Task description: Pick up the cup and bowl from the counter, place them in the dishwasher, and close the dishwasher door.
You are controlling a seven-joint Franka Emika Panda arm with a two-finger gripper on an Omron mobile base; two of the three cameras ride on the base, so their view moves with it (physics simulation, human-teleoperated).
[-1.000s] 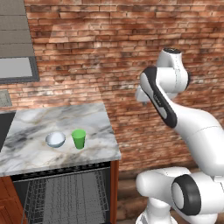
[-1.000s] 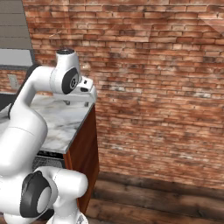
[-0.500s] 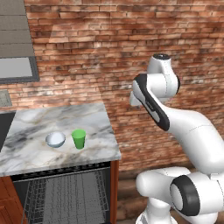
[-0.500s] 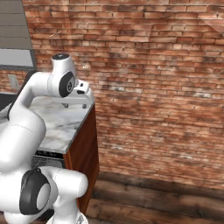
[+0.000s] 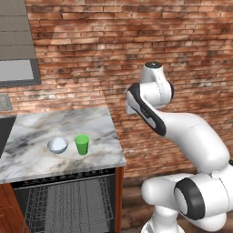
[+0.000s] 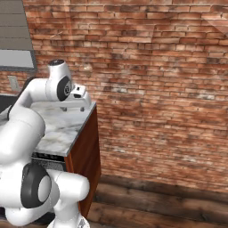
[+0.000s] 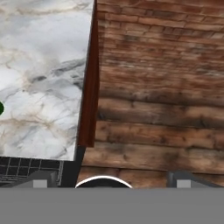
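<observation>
Left base view: cup point(image 5: 82, 144) beside bowl point(image 5: 57, 145)

A bright green cup point(image 5: 82, 144) and a pale bluish-white glossy bowl point(image 5: 58, 145) are noted on the grey-and-white veined marble table point(image 5: 41, 154). Grey wire racks are seen in the black dishwasher point(image 5: 63, 205). The wall point(image 5: 136, 41) is red brick.

You get bright, uneven light, with some glare. The cup point(image 5: 82, 144) and bowl point(image 5: 58, 145) drop no visible shadows on the table point(image 5: 41, 154). The brick wall point(image 6: 156, 80) looks a bit soft, and nothing bends at the edges
</observation>
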